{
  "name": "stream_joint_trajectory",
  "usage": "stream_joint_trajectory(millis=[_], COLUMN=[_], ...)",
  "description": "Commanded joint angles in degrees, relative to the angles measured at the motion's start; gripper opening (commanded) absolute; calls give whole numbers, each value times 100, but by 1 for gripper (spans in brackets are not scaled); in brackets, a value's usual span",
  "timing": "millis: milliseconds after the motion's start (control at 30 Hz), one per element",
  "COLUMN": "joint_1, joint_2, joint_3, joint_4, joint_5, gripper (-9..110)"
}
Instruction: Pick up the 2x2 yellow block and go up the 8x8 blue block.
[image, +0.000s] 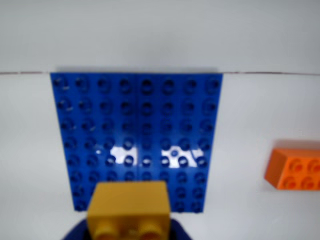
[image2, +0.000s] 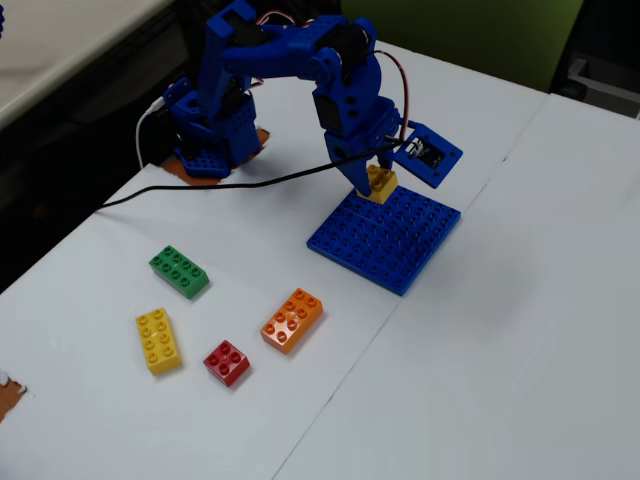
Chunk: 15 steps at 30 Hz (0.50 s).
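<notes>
The 2x2 yellow block (image: 128, 209) (image2: 380, 184) is held in my gripper (image: 129, 232) (image2: 378, 178), which is shut on it. In the fixed view the block hangs just over the far left edge of the 8x8 blue block (image2: 388, 236), and I cannot tell whether it touches the studs. In the wrist view the blue baseplate (image: 137, 135) fills the middle, with the yellow block low at its near edge. Blue finger parts show on both sides of the block at the bottom of the wrist view.
An orange brick (image2: 292, 320) (image: 295, 169), a red brick (image2: 227, 362), a long yellow brick (image2: 159, 340) and a green brick (image2: 179, 272) lie on the white table left of the baseplate in the fixed view. The arm's base (image2: 212, 140) stands at the back left. A black cable (image2: 230, 185) crosses the table.
</notes>
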Motion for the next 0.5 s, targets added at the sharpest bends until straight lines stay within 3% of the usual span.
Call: stream_joint_trajectory(millis=[0,467], joint_1=[62,26], joint_2=[369,536], joint_3=[-281,-229], joint_4=[35,70], joint_5=[18,88], gripper=[0,0])
